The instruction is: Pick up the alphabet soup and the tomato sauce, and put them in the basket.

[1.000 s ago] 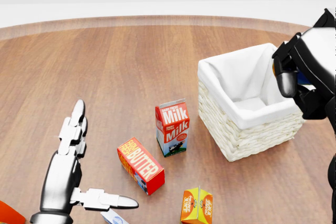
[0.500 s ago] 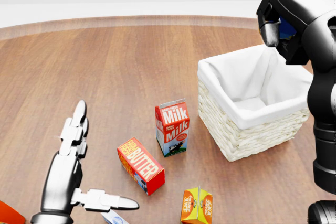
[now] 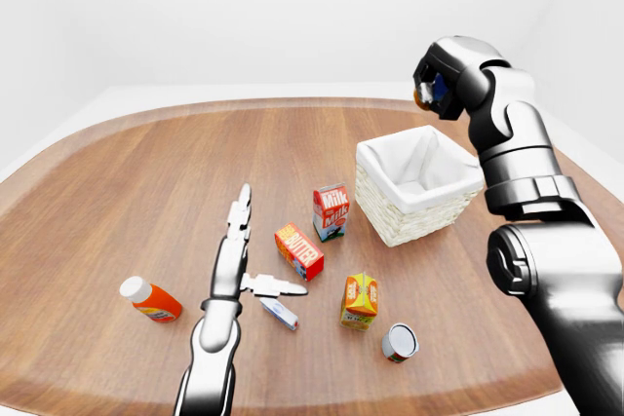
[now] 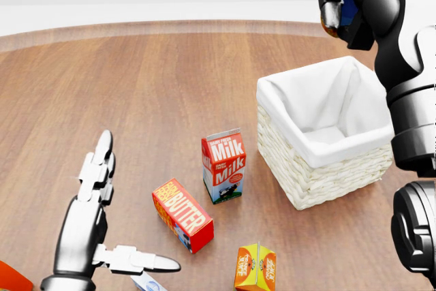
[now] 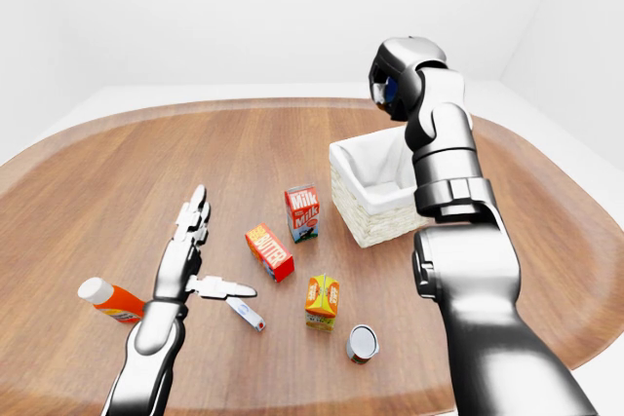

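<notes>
Within the last second the right hand (image 4: pixel 338 6) has been raised from beside the basket (image 4: pixel 327 168) to a place above its far rim, fingers curled round a blue-and-orange can that is taken to be one of the two task tins, so a drop seems near. The left hand (image 4: pixel 102 236) is held flat and empty, fingers spread, over the bench (image 4: pixel 136 86). Near it "Milk" (image 4: pixel 223 165) and "BUTTER" (image 4: pixel 182 215) can be read; another can (image 3: pixel 399 342) lies nearer the robot.
</notes>
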`<state>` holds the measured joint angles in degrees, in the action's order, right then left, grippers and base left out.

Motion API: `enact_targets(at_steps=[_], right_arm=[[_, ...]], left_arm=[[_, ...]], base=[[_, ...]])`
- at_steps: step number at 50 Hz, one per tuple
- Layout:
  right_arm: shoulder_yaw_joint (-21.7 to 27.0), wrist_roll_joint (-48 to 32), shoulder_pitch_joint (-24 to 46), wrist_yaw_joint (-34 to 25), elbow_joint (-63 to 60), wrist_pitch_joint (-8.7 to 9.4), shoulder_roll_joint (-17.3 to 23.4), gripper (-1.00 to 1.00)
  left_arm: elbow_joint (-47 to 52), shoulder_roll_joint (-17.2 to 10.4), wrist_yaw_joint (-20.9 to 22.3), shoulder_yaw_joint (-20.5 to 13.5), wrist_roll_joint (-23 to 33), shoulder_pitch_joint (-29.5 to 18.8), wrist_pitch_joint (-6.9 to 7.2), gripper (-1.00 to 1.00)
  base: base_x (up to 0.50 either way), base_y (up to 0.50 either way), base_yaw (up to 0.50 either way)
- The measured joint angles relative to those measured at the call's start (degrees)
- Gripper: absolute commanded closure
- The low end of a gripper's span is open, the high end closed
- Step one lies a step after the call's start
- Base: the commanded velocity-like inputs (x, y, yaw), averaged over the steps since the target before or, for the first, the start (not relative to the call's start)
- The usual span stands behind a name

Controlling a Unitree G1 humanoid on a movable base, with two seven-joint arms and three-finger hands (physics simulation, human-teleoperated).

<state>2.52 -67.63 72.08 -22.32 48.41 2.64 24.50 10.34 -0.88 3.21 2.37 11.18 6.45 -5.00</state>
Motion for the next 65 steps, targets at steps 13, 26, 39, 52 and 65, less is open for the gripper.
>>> enact_targets(at_steps=[13, 26, 39, 52, 65], right_arm=[[-2.3, 1.2, 7.9, 6.2, 17.1, -1.01, 1.0, 1.00], [-3.4, -2.1, 10.8, 8.5, 24.1, 0.82, 1.2, 1.00], [-3.1, -3.3, 10.8, 8.7, 26.4, 2.36, 0.5, 1.00], [-2.9, -2.6, 8.0, 9.5, 27.2, 2.36, -0.6, 1.00], [-2.9, -0.9, 4.8, 11.0, 27.4, 2.36, -1.4, 1.00]], left_arm=[[0.2, 0.0, 0.1, -0.1, 0.0, -0.2, 0.00, -1.00], [0.1, 0.0, 0.2, 0.0, 0.0, -0.3, 0.00, -1.00], [-0.1, -0.1, 0.5, 0.2, 0.1, -0.1, 0.00, -1.00], [-0.3, -0.1, 0.7, 0.3, 0.4, -0.1, 0.00, -1.00], [-0.3, -0.1, 0.8, 0.3, 0.5, 0.0, 0.00, -1.00]], base=[[0.00, 0.00, 0.00], [0.00, 0.00, 0.00], [0.00, 0.00, 0.00], [0.00, 0.00, 0.00], [0.00, 0.00, 0.00]])
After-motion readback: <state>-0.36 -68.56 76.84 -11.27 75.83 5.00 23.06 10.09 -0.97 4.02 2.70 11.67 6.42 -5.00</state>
